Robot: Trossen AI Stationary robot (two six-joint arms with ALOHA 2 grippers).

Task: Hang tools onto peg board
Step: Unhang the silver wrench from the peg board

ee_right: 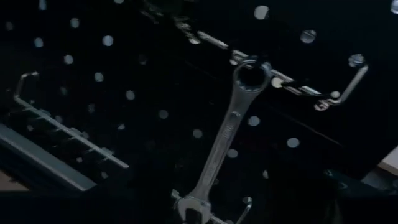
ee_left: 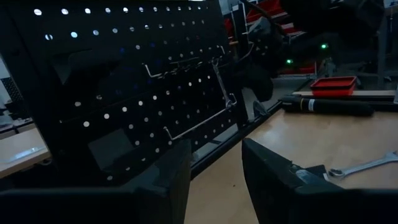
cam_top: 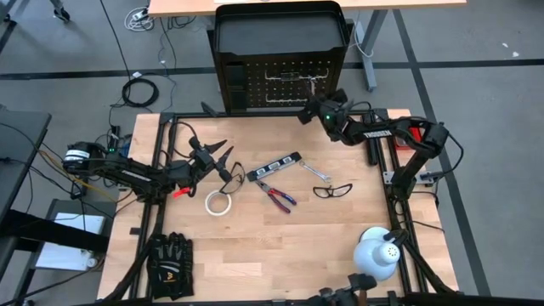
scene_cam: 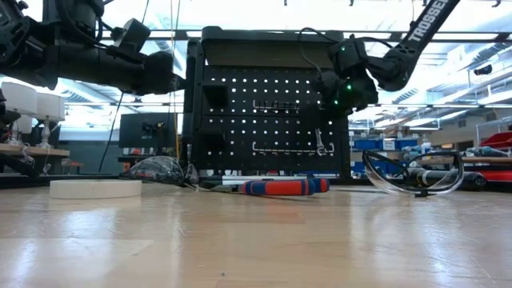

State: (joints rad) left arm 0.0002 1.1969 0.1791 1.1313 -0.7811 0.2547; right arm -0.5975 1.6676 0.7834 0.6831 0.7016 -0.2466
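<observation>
Where table (cam_top: 280, 246) ends — peg board (cam_top: 280, 85), grey floor (cam_top: 476, 51) beyond.

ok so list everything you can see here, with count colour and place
black metal peg board: 1, table's far edge
silver wrench: 1, ring end on a peg board hook
silver wrench: 1, flat, mid-table
red-handled pliers: 1, centre
dark slim level bar: 1, centre
black-framed glasses: 1, right of pliers
white tape roll: 1, left of pliers
black gloves: near-left corner
white dome lamp: 1, near-right
left hand: open, above table's left
right hand: at peg board
</observation>
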